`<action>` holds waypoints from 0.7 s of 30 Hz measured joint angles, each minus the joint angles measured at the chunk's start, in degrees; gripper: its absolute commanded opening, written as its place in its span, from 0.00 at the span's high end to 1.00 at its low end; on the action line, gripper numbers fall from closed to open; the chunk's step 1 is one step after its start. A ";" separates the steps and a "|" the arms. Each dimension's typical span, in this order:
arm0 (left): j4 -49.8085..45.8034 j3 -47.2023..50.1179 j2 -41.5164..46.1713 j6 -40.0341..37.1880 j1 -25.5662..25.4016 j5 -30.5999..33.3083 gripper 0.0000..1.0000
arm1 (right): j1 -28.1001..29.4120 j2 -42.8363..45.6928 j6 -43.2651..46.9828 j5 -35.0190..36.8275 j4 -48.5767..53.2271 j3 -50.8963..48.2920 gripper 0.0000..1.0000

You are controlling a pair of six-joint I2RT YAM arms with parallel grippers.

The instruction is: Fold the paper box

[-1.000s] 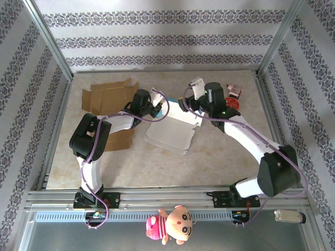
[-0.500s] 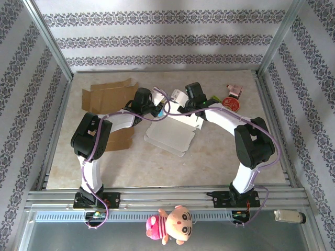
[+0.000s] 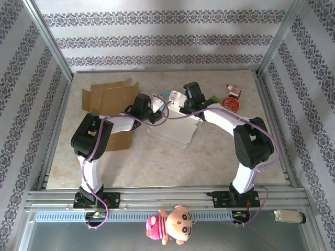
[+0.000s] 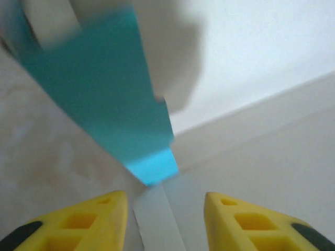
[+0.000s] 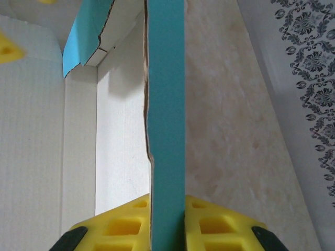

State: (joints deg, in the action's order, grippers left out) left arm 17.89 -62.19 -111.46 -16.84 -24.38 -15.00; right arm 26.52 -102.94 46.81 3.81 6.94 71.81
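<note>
- Paper box (image 3: 170,132): white inside, teal outside, lying in the middle of the table (image 3: 209,162) between both arms.
- Right gripper (image 5: 167,226): clamped on an upright teal-faced wall panel (image 5: 166,104) of the box.
- Left gripper (image 4: 165,222): fingers apart, holding nothing, just below a raised teal flap (image 4: 104,104).
- Done, I judge: one wall standing, a corner forming.
- Left: other walls, flaps and closing.

Bright, even, diffuse light throughout. Soft, faint shadows on bench (image 3: 209,157). Top view crisp. Left wrist view heavily blurred, close-range defocus. Right wrist view sharp, well exposed.
</note>
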 measured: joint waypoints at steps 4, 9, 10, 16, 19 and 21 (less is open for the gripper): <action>0.04 3.87 3.10 0.68 0.17 -0.04 0.53 | 0.00 0.00 0.70 0.00 -0.33 0.00 0.84; 0.83 3.48 4.35 1.03 2.49 -3.54 0.54 | 0.00 0.00 1.20 -0.48 -0.33 0.02 0.84; 0.83 3.15 4.24 1.20 3.61 -5.07 0.54 | -0.02 -0.02 1.20 -0.70 -0.31 0.04 0.84; 0.28 -4.83 -0.44 1.46 7.54 -13.03 0.53 | -0.04 -0.55 1.20 -1.75 -0.09 0.68 0.84; 0.28 -7.34 -2.75 1.60 7.56 -16.11 0.53 | -0.04 -0.63 1.20 -1.97 0.11 0.90 0.84; 0.22 -8.41 -4.31 1.86 7.52 -17.75 0.54 | -0.07 -0.63 1.20 -2.25 0.17 0.98 0.84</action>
State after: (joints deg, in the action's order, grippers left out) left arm 18.11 -70.61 -115.77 -14.98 -16.86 -32.75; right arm 26.46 -103.57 48.01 1.56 7.11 72.79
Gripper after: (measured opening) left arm 0.467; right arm 0.160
